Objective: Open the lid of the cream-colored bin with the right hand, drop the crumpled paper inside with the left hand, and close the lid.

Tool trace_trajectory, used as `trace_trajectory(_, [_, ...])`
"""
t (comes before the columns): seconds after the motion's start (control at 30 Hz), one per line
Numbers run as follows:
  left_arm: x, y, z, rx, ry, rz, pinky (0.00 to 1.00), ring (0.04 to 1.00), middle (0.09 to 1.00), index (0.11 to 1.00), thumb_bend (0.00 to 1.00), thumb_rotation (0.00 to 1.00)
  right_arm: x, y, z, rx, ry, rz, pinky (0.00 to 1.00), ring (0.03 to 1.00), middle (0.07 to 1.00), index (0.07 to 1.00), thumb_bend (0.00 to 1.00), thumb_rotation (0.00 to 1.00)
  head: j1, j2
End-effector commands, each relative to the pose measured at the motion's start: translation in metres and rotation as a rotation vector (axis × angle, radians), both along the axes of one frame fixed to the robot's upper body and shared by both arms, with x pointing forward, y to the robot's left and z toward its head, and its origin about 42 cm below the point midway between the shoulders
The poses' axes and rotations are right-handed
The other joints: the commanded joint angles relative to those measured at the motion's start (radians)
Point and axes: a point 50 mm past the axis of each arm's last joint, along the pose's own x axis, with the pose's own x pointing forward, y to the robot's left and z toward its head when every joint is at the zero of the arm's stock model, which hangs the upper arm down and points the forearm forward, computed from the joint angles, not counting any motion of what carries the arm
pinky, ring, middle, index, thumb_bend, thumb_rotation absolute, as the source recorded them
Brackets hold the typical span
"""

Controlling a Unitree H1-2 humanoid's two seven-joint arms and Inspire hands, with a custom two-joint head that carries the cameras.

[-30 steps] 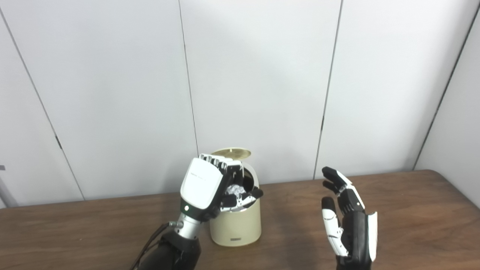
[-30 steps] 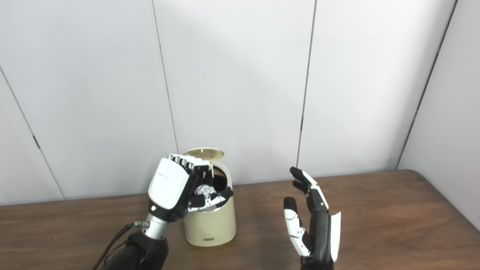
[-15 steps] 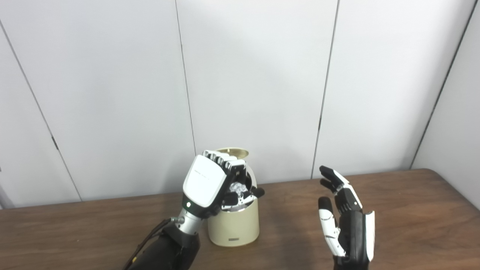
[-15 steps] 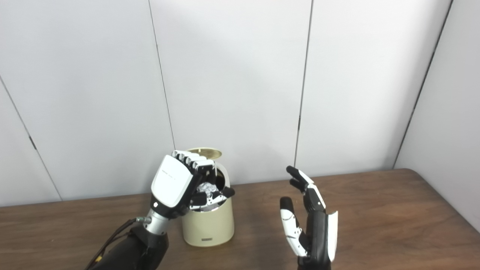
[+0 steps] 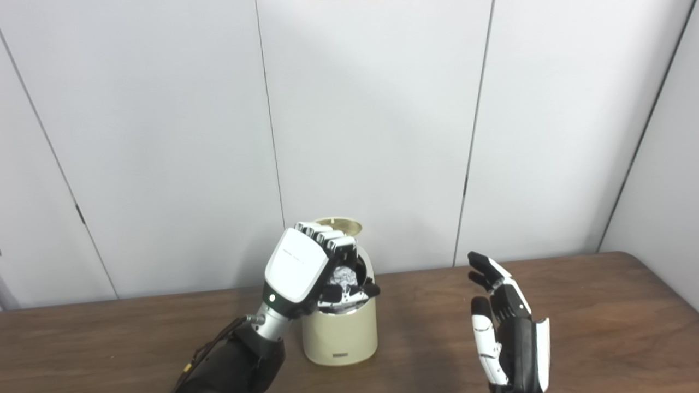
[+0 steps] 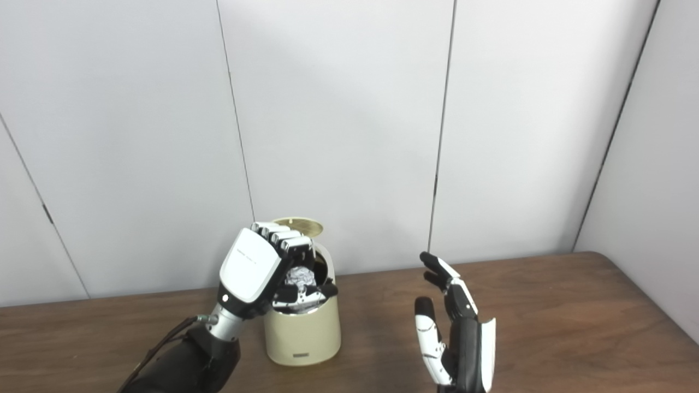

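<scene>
Left hand (image 5: 306, 267) curled closed over the bin (image 5: 341, 333) mouth, gripping crumpled paper (image 5: 343, 277); right hand (image 5: 510, 333) upright right of the bin, fingers spread, empty.

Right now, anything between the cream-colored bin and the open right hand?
Nothing: only bare brown wooden table lies between the cream-colored bin and the open right hand. Both eye views show that stretch bare.

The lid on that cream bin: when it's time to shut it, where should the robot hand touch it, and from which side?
Probably the lid's raised front edge, coming from above and pressing down. It stands tipped up behind the bin opening, hinged at the back. The right robot hand is open and free beside the bin; the left robot hand holds the crumpled paper over the opening.
</scene>
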Motion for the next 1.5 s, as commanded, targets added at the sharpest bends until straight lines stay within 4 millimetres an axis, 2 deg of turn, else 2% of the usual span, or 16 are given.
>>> trace_trajectory(0.0, [0.013, 0.001, 0.035, -0.024, -0.065, -0.015, 0.19, 0.223, 0.279, 0.3, 0.84, 0.38, -0.001, 0.003, 0.018, 0.005, -0.094, 0.026, 0.76, 0.812, 0.796, 0.752, 0.24, 0.75, 0.001, 0.002])
trace_trajectory(0.13, [0.015, 0.002, 0.035, -0.024, -0.049, -0.018, 0.28, 0.3, 0.349, 0.361, 0.91, 0.37, -0.003, 0.003, 0.019, 0.006, -0.094, 0.034, 0.77, 0.817, 0.8, 0.755, 0.23, 0.76, 0.003, 0.006])
trace_trajectory(0.27, [0.016, 0.003, 0.035, -0.026, -0.036, -0.02, 0.3, 0.334, 0.394, 0.42, 0.96, 0.38, -0.003, 0.003, 0.02, 0.009, -0.096, 0.035, 0.77, 0.816, 0.798, 0.754, 0.22, 0.75, 0.006, 0.009])
trace_trajectory(0.4, [0.016, 0.003, 0.034, -0.034, -0.017, -0.019, 0.37, 0.394, 0.435, 0.466, 0.99, 0.37, -0.004, 0.002, 0.02, 0.008, -0.096, 0.031, 0.77, 0.814, 0.796, 0.747, 0.22, 0.74, 0.01, 0.011])
trace_trajectory(0.7, [0.016, 0.007, 0.032, -0.04, 0.015, -0.017, 0.36, 0.43, 0.497, 0.54, 1.0, 0.32, -0.004, 0.001, 0.02, -0.002, -0.092, 0.039, 0.76, 0.82, 0.801, 0.749, 0.22, 0.75, 0.016, 0.015])
trace_trajectory(0.8, [0.015, 0.008, 0.032, -0.043, 0.017, -0.018, 0.36, 0.422, 0.488, 0.528, 1.0, 0.31, -0.004, 0.002, 0.021, -0.005, -0.094, 0.032, 0.75, 0.809, 0.791, 0.744, 0.21, 0.72, 0.02, 0.02])
trace_trajectory(0.87, [0.014, 0.009, 0.032, -0.049, 0.016, -0.018, 0.34, 0.387, 0.446, 0.481, 1.0, 0.3, -0.004, 0.002, 0.021, -0.007, -0.095, 0.032, 0.75, 0.811, 0.791, 0.743, 0.21, 0.72, 0.022, 0.023])
trace_trajectory(0.93, [0.013, 0.01, 0.03, -0.059, 0.003, -0.018, 0.3, 0.337, 0.387, 0.408, 0.92, 0.31, -0.003, 0.001, 0.022, -0.008, -0.096, 0.034, 0.75, 0.811, 0.792, 0.743, 0.21, 0.72, 0.028, 0.027])
trace_trajectory(0.97, [0.012, 0.011, 0.029, -0.061, -0.004, -0.017, 0.26, 0.299, 0.35, 0.358, 0.81, 0.31, -0.003, 0.001, 0.022, -0.008, -0.096, 0.034, 0.75, 0.812, 0.792, 0.745, 0.2, 0.72, 0.028, 0.027])
trace_trajectory(1.0, [0.011, 0.012, 0.028, -0.069, -0.008, -0.018, 0.25, 0.286, 0.337, 0.341, 0.78, 0.31, -0.003, 0.0, 0.022, -0.009, -0.096, 0.035, 0.75, 0.812, 0.792, 0.745, 0.2, 0.72, 0.031, 0.028])
trace_trajectory(1.07, [0.008, 0.015, 0.026, -0.088, -0.001, -0.02, 0.19, 0.221, 0.277, 0.281, 0.63, 0.22, -0.002, -0.001, 0.022, -0.01, -0.094, 0.037, 0.75, 0.811, 0.793, 0.745, 0.2, 0.72, 0.033, 0.027])
trace_trajectory(1.1, [0.006, 0.017, 0.025, -0.097, -0.001, -0.021, 0.18, 0.211, 0.267, 0.272, 0.61, 0.2, -0.001, -0.001, 0.022, -0.01, -0.092, 0.039, 0.75, 0.811, 0.793, 0.745, 0.2, 0.73, 0.034, 0.027])
trace_trajectory(1.17, [0.004, 0.02, 0.024, -0.106, -0.004, -0.023, 0.17, 0.208, 0.268, 0.429, 0.52, 0.1, -0.001, -0.002, 0.021, -0.007, -0.087, 0.042, 0.75, 0.813, 0.794, 0.747, 0.22, 0.74, 0.038, 0.028])
trace_trajectory(1.2, [0.002, 0.023, 0.024, -0.114, -0.005, -0.023, 0.17, 0.208, 0.269, 0.449, 0.51, 0.08, -0.001, -0.002, 0.021, -0.004, -0.085, 0.046, 0.75, 0.813, 0.795, 0.747, 0.22, 0.75, 0.042, 0.029])
trace_trajectory(1.37, [-0.01, 0.033, 0.027, -0.166, -0.021, -0.03, 0.16, 0.195, 0.257, 0.47, 0.51, 0.07, 0.0, -0.003, 0.02, -0.009, -0.083, 0.05, 0.76, 0.81, 0.79, 0.748, 0.2, 0.7, 0.055, 0.029])
trace_trajectory(1.47, [-0.019, 0.039, 0.029, -0.214, -0.034, -0.03, 0.15, 0.195, 0.259, 0.47, 0.5, 0.07, 0.001, -0.003, 0.019, -0.013, -0.077, 0.053, 0.76, 0.809, 0.791, 0.749, 0.2, 0.71, 0.064, 0.03])
